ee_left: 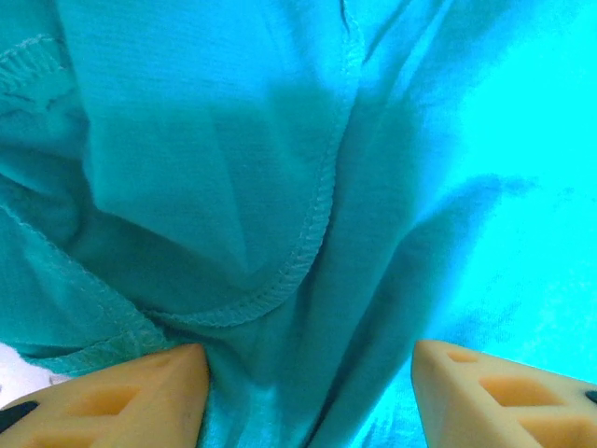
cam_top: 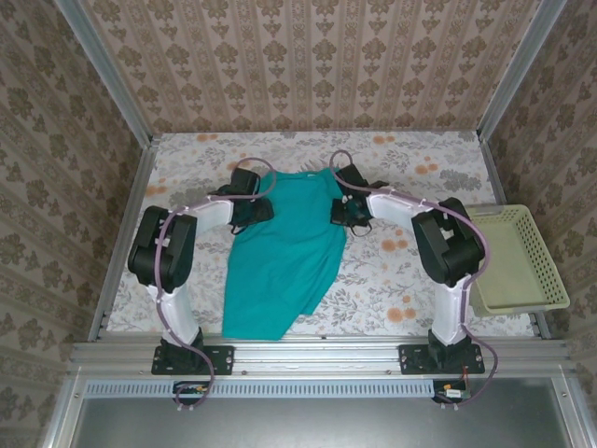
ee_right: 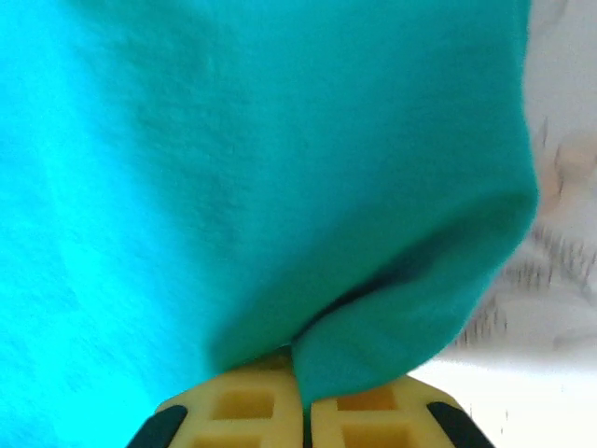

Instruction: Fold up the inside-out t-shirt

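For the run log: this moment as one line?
left tool: open over t-shirt | right tool: shut on t-shirt edge | t-shirt: lying on table | basket: table's right edge

t-shirt (cam_top: 284, 252): flat on tabletop (cam_top: 401, 280), centre; runs from far middle to near edge, near end drifting left toward left arm base.
left claw (cam_top: 250, 207): on t-shirt's far-left corner. Wrist view: fingers (ee_left: 121, 392) either side of the cloth, curved seam just ahead.
right claw (cam_top: 347, 210): on t-shirt's far-right corner, level with left claw. Wrist view: fold of cloth pinched between its fingers, bare tabletop right of the cloth edge.
basket (cam_top: 550, 271): at tabletop's right edge, right of right arm, well apart from t-shirt.
arm bases: near edge, one each side of t-shirt's near end.
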`<action>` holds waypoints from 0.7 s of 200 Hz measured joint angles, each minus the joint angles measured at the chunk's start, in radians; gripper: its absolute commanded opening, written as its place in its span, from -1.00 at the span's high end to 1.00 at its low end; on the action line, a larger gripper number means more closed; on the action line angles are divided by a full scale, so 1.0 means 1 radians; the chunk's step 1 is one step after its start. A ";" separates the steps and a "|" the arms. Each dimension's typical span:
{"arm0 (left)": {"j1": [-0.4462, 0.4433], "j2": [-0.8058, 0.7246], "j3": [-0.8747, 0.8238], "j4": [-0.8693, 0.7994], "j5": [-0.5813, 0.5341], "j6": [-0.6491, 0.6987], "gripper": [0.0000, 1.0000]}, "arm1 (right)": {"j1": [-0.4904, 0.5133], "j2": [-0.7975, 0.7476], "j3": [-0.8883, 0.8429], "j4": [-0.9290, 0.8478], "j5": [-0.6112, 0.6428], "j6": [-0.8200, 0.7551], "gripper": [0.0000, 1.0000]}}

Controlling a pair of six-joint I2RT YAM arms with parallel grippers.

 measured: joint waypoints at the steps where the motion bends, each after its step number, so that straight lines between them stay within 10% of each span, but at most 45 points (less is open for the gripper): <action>1: 0.000 0.002 0.003 0.000 0.000 0.000 -0.17 | 0.000 0.002 0.005 -0.002 0.003 -0.001 0.91; 28: 0.021 0.062 0.081 0.002 0.001 -0.002 -0.13 | -0.014 0.069 0.190 -0.086 0.090 -0.052 0.88; 71: 0.042 0.072 0.115 -0.039 -0.014 -0.001 -0.21 | -0.024 0.061 0.306 -0.148 0.148 -0.115 0.07; 140: -0.150 -0.406 -0.195 -0.131 -0.151 -0.005 -0.44 | 0.000 -0.364 -0.230 -0.082 0.079 -0.081 0.07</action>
